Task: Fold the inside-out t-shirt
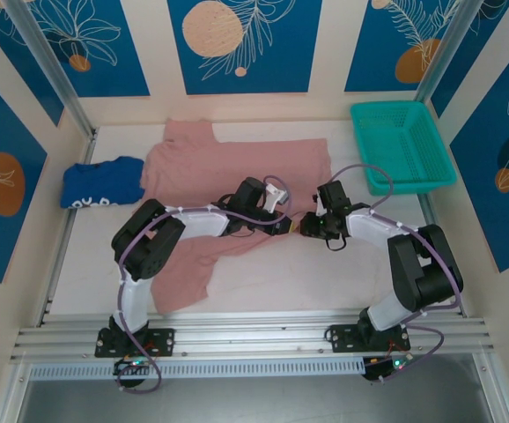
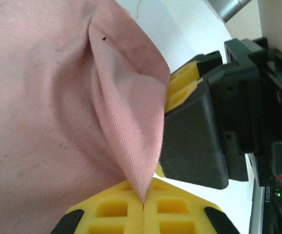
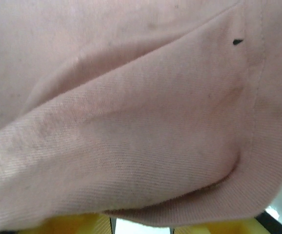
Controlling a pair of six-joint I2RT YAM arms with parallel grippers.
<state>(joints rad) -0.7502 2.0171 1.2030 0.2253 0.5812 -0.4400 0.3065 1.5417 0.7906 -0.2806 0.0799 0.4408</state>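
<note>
The inside-out t-shirt (image 1: 237, 163) is lying spread over the left and middle of the table (image 1: 343, 282), running from the far edge down toward the near left corner, with creases across the body. Both arms are meeting at its right-hand hem, near the middle of the table.

The left gripper (image 1: 285, 224) is pinching a peak of pink cloth, its yellow fingers (image 2: 116, 209) pressed together on the fold. The right gripper (image 1: 310, 226) is sitting just beside it at the same hem; its fingers (image 3: 72, 225) are standing apart with bare table showing between them and cloth draping over them, not evidently caught.

Risks, as judged:
- With both grippers so close, one is liable to strike the other.
- The right gripper may be taking only one layer or missing the hem, so a lift would drag the shirt askew.
- The left pinch is looking small and could be slipping under a pull.

The blue garment (image 1: 100, 185) at the left edge and the teal basket (image 1: 404, 145) at the far right corner are lying well apart from the work.
</note>
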